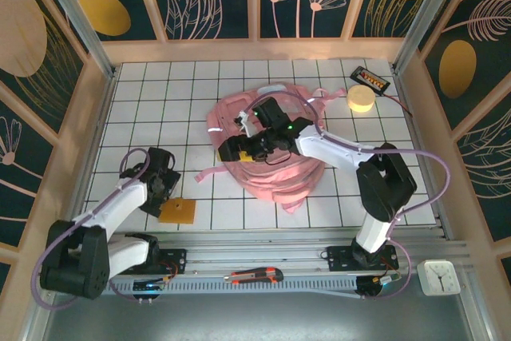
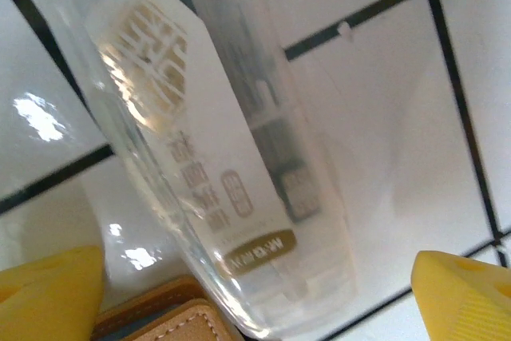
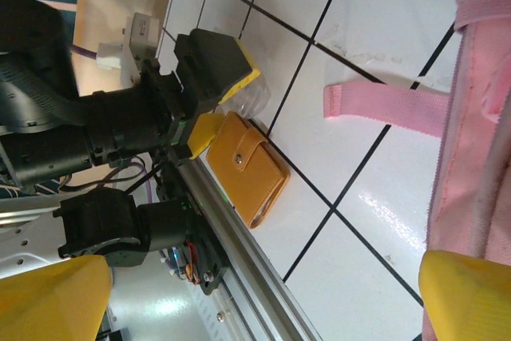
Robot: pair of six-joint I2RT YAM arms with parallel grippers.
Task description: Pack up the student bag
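Large soft pink fabric student bag (image 1: pixel 279 185): table centre. Right gripper (image 1: pixel 243 149): jaws wide, over bag's left part. Left gripper (image 1: pixel 165 189): near left, jaws spread astride clear plastic container (image 2: pixel 223 157) (tan leather wallet (image 1: pixel 177 212) beside)

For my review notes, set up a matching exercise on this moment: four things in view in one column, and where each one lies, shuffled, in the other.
Things:
1. student bag
2. tan wallet
3. yellow roll
4. utility knife

Places:
A. on the metal rail at the near edge
B. middle of the table
C. far right, beside a black pack
D. on the tiles next to the left gripper

Pairs: 1-B, 2-D, 3-C, 4-A.
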